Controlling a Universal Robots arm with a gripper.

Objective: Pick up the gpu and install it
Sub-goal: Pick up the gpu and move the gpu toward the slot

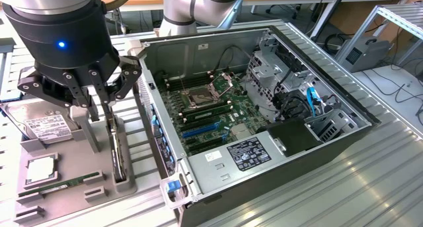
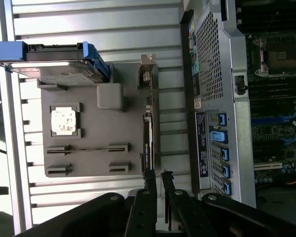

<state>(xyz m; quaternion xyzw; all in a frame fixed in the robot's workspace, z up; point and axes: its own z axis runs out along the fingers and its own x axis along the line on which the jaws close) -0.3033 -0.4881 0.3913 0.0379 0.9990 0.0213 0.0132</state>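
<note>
GPU (image 1: 117, 150) stands on its long edge in a slot of the grey holder tray (image 1: 76, 152), at about 9 o'clock from the open computer case (image 1: 191, 51) in the exterior view. It runs from 12 to 6 o'clock along the tray's case-side edge, with what looks like its silvery bracket at the 12 o'clock end. The gripper (image 1: 102, 115) hangs over the card's other half. Its jaws are parted only by a narrow gap and there is nothing between them; in the wrist view the fingertips (image 2: 149, 177) line up roughly with the card's thin top edge, though whether they touch it I cannot tell. On the same tray, at 9 to 10 o'clock from the card, lies the hard drive (image 1: 45, 127). A processor chip (image 1: 39, 170) and a green RAM stick (image 1: 59, 186) sit at 8 o'clock. Inside the case the motherboard (image 1: 218, 108) lies exposed, its blue slots (image 1: 200, 131) toward 7 o'clock of the socket. The card is probably light and stiff but fragile. A pinch across the two flat faces, on the upper edge near mid-length, would keep it from tipping. Bare board offers little friction, so a firm, square hold matters. The gold contact edge down in the slot should be left untouched.
</note>
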